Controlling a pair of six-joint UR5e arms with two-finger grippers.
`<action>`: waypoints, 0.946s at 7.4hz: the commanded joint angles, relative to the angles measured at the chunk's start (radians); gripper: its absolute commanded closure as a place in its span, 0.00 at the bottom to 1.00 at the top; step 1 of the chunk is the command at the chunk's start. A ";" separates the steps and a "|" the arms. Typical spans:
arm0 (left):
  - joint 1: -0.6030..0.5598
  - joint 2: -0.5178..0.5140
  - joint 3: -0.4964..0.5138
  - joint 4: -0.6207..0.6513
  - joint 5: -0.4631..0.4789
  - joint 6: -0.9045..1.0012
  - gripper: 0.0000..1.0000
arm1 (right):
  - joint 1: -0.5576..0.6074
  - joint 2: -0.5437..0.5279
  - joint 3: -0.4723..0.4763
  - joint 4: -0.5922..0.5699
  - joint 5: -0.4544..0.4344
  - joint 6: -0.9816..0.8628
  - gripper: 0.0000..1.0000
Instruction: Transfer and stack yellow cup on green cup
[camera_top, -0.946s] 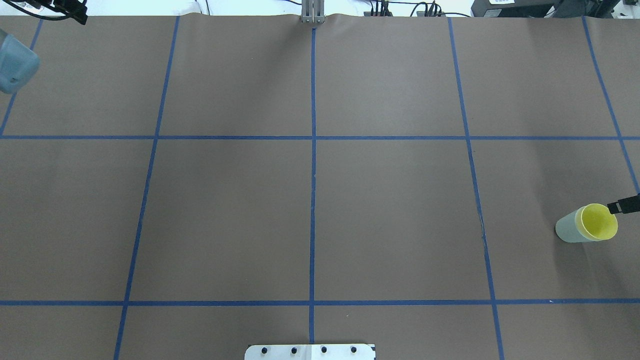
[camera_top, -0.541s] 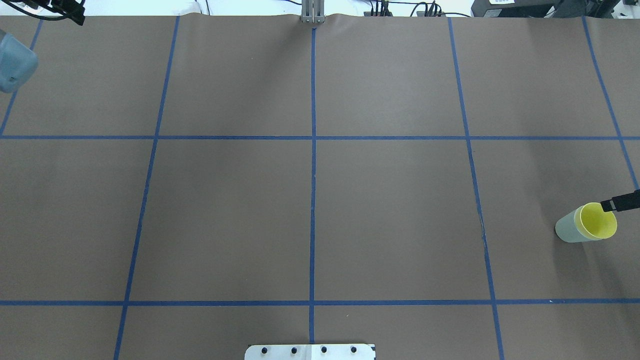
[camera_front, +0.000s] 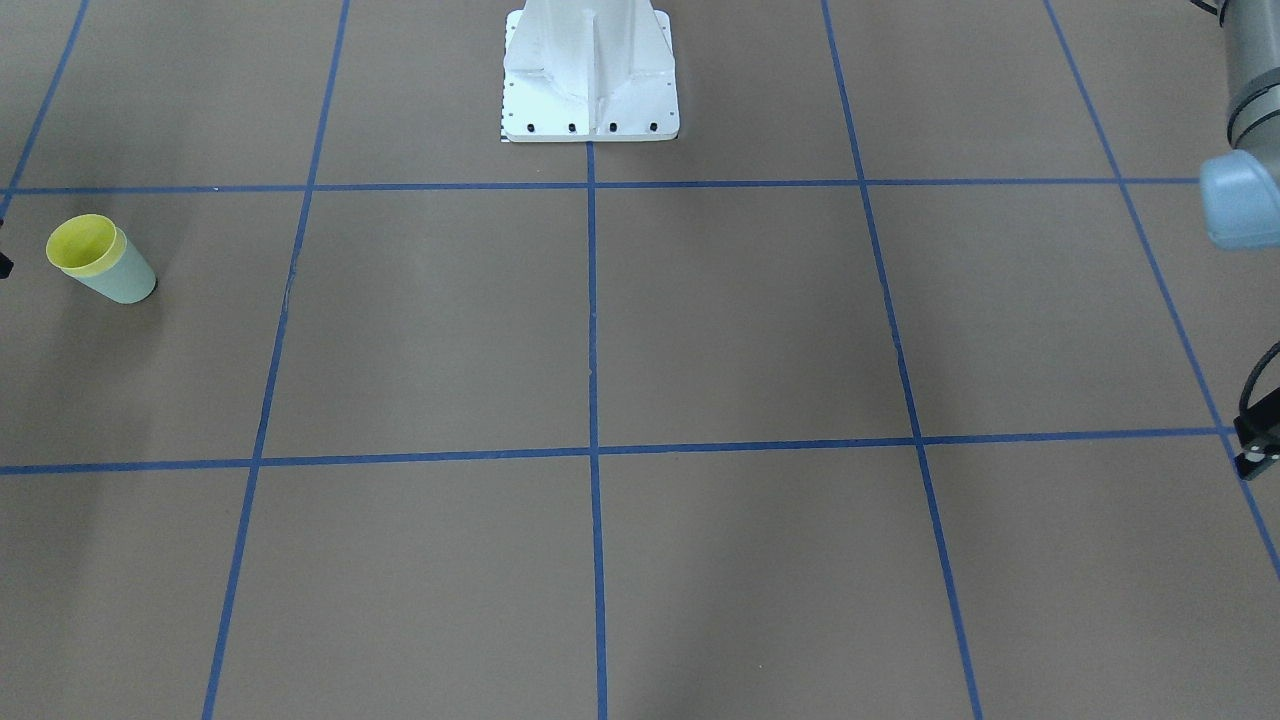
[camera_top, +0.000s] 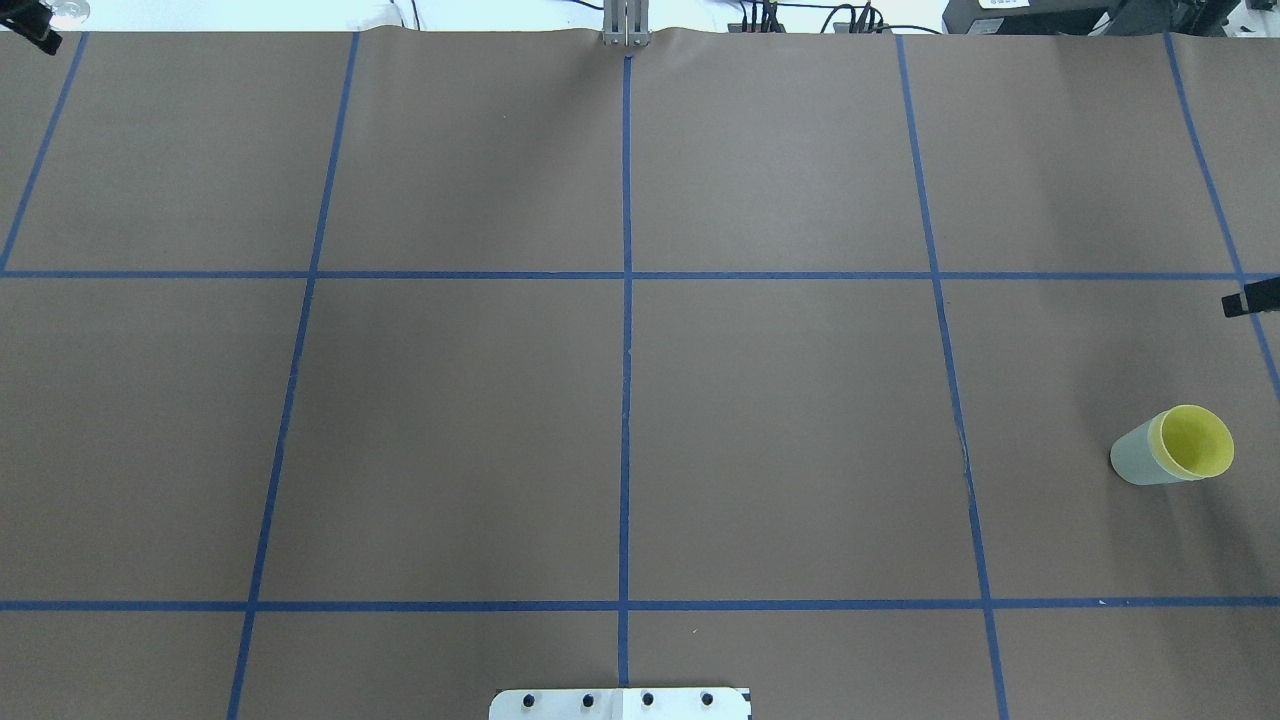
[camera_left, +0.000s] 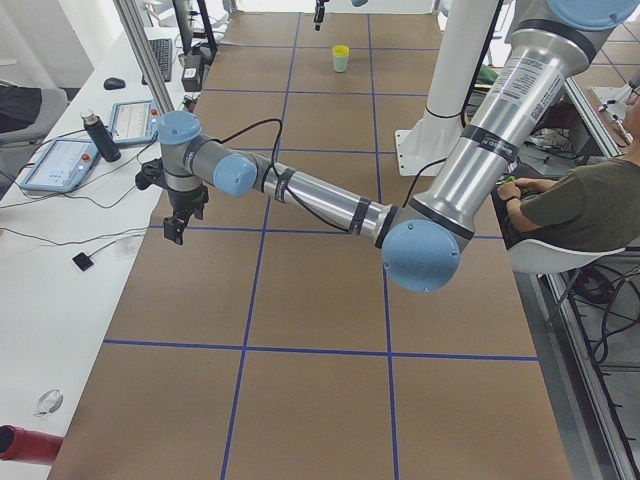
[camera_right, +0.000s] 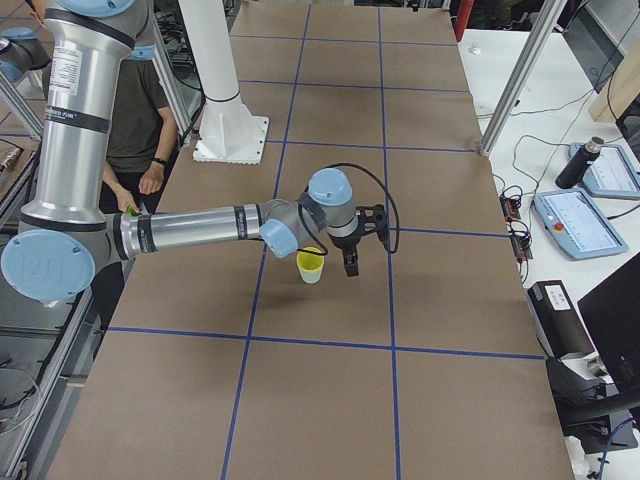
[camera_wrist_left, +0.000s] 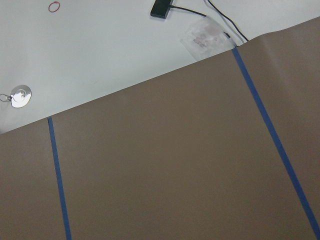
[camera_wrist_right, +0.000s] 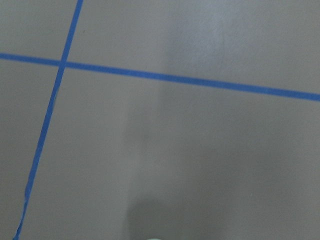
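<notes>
The yellow cup sits inside the green cup, on the right side of the table. The stacking looks done. The right gripper hangs near them and seems to touch nothing. The left gripper is far away. The left one's jaws are apart, but I cannot tell if the right one's are.

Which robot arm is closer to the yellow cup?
Right. The right pincer hangs just beside the yellow cup, not touching it. The left pincer is far away, near the other end of the table.
</notes>
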 joint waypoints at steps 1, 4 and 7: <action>-0.115 0.171 -0.002 0.007 -0.146 0.143 0.00 | 0.089 0.111 -0.076 -0.160 0.004 -0.111 0.01; -0.180 0.400 -0.138 -0.054 -0.209 0.116 0.00 | 0.161 0.117 -0.145 -0.193 0.019 -0.161 0.01; -0.177 0.402 -0.167 -0.050 -0.112 0.082 0.00 | 0.169 0.120 -0.166 -0.195 0.035 -0.162 0.01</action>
